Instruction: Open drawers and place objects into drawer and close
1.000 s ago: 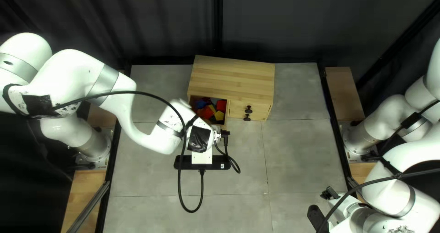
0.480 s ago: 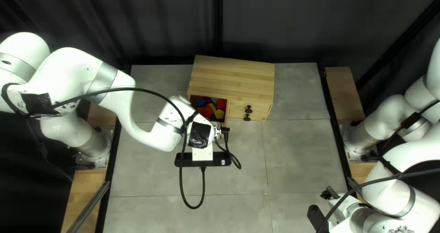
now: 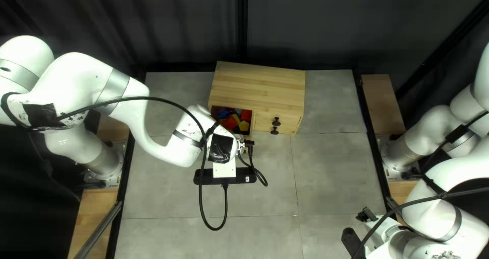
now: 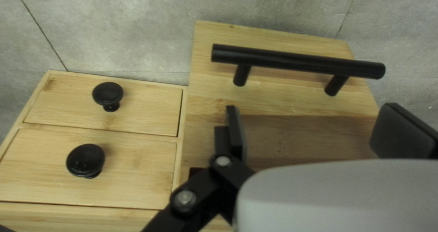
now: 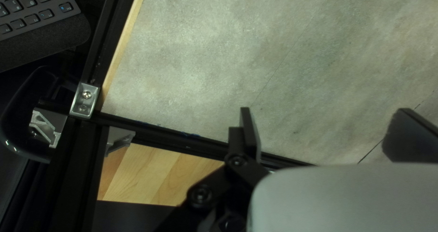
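Wooden cabinet (image 3: 257,88), upper center of the frame; its left drawer (image 4: 283,102) stands open, holding colorful blocks (image 3: 229,122). Left pincer (image 4: 310,127), near the black handle (image 4: 296,61), and right pincer (image 5: 326,129): both apart, empty.

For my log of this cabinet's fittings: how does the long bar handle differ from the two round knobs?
The bar handle is a straight rod on two posts; each round knob is a disc on one short stem. The bar handle is on a panel standing out from the cabinet, while the round knobs are on drawer fronts that sit flush. All are black, against pale wood.
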Robot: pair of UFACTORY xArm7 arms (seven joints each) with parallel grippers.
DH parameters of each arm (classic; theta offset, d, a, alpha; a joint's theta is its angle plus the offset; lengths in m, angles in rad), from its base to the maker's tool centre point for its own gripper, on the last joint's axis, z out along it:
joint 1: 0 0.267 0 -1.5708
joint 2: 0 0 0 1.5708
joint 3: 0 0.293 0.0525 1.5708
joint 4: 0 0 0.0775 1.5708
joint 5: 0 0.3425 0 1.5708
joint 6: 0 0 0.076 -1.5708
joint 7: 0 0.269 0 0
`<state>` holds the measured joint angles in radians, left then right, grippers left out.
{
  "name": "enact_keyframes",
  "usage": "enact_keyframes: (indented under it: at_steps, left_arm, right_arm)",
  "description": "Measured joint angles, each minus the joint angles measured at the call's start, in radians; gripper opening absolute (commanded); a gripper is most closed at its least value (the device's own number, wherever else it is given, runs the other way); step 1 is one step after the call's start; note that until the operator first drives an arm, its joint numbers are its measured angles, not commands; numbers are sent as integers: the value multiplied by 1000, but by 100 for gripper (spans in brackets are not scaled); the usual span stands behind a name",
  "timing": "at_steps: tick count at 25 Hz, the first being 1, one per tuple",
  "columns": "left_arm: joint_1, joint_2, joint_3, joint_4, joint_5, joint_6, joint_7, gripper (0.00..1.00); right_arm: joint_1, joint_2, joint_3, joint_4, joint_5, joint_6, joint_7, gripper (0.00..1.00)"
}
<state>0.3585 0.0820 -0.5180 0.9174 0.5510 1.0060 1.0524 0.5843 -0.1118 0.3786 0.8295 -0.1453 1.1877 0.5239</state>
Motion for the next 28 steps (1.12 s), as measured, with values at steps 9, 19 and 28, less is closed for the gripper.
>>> enact_keyframes:
  at_steps: [9, 19, 28]
  left_arm:
    - [6, -2, 5, -1, -2, 2, 9, 100]
    - [21, -16, 18, -11, 7, -11, 29, 100]
    - [31, -22, 27, -25, 20, -34, 47, 100]
  right_arm:
    - [0, 0, 0, 0, 0, 0, 0, 100]
    - [0, 0, 0, 0, 0, 0, 0, 100]
    - [0, 0, 0, 0, 0, 0, 0, 100]
